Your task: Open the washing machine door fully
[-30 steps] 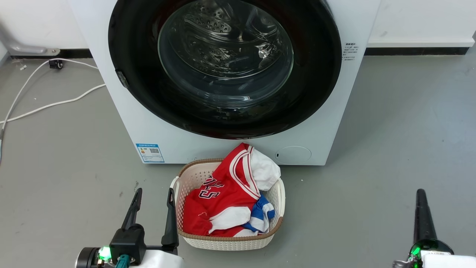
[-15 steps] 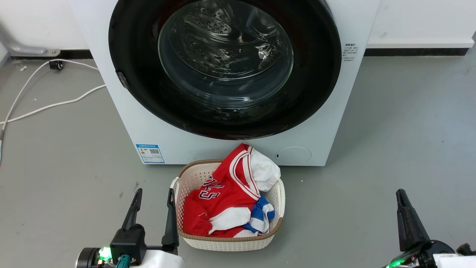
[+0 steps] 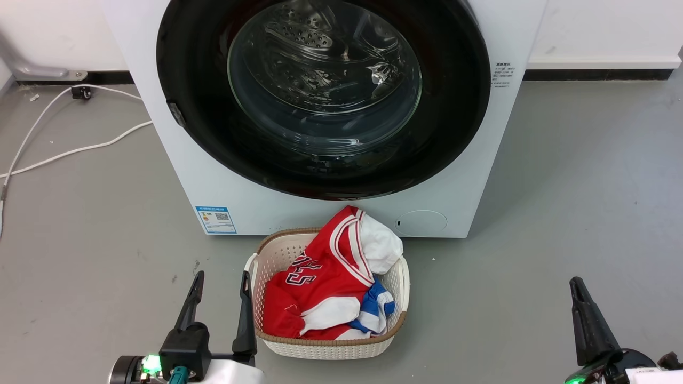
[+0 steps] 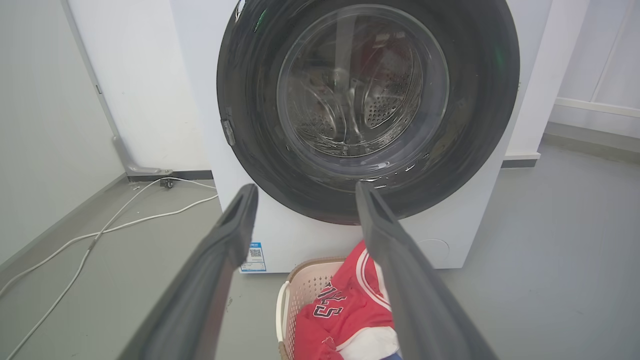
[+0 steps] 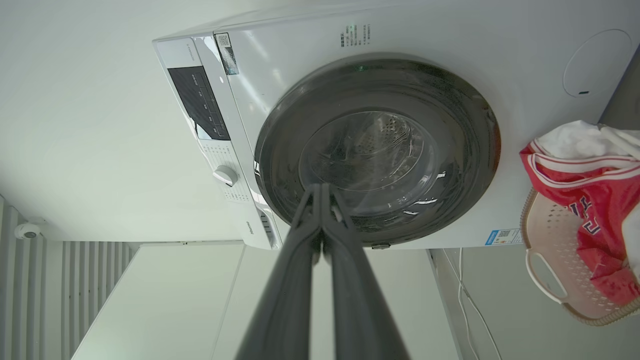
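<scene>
While the washing machine door point(image 3: 323, 93) lies closed, flat against the front of the washing machine point(image 3: 213, 181), it occupies the upper centre of the head view. Its clear glass bowl shows the perforated drum behind it. A blue label point(image 3: 215, 219) sits at the lower left of the machine front and a round filter cap point(image 3: 421, 222) at the lower right.

The left hand point(image 3: 222, 274) is at the lower left of the head view. Its two fingers are spread and empty, and they point up the frame, just beside the left rim of the laundry basket point(image 3: 275, 250). The right hand point(image 3: 575, 281) is at the lower right, well apart from the machine. In the right wrist view its fingers point(image 5: 300, 260) are pressed together with nothing between them.

The basket stands on the grey floor point(image 3: 560, 202) directly below the door, close to the machine front, and holds a red jersey point(image 3: 320, 277). A white cable point(image 3: 80, 149) lies on the floor at the left.
</scene>
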`<state>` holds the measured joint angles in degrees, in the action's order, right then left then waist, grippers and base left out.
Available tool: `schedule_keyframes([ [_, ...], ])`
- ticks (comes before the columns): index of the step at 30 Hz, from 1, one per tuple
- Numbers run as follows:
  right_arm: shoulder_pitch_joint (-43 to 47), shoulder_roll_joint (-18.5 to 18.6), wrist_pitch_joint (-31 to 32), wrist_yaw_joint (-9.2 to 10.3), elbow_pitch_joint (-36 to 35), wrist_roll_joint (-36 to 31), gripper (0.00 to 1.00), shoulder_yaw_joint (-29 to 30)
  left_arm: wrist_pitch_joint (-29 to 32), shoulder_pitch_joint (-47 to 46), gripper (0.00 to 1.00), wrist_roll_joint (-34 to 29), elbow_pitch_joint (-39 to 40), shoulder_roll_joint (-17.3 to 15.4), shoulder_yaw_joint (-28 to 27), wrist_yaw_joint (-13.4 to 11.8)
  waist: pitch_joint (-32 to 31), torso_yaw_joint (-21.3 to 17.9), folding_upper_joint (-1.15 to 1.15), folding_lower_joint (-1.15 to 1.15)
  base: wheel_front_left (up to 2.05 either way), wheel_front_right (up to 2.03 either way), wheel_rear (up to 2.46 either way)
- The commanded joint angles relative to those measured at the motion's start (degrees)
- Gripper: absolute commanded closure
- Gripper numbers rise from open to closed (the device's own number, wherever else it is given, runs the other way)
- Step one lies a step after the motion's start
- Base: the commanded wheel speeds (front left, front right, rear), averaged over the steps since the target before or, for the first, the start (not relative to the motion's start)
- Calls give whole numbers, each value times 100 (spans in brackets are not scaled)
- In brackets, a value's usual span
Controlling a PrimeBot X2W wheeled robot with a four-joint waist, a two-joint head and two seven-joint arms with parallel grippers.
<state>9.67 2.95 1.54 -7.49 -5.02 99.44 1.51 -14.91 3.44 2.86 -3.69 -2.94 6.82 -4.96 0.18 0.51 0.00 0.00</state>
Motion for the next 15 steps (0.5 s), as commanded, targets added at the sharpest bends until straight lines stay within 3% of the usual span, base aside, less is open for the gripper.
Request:
schedule_keyframes([
  [1,51,-10,-34,0,23,43,100,-9,-44,62,0,-14,17,8,-14,1,5,1,0,0,0,0,0],
  [10,-226,-9,1,-1,90,41,100,144,-44,-10,0,-72,23,8,-11,-15,66,32,0,0,0,0,0],
  [15,-1011,79,135,-1,327,81,100,804,-44,-233,0,-97,114,8,-48,-10,418,114,0,0,0,0,0],
])
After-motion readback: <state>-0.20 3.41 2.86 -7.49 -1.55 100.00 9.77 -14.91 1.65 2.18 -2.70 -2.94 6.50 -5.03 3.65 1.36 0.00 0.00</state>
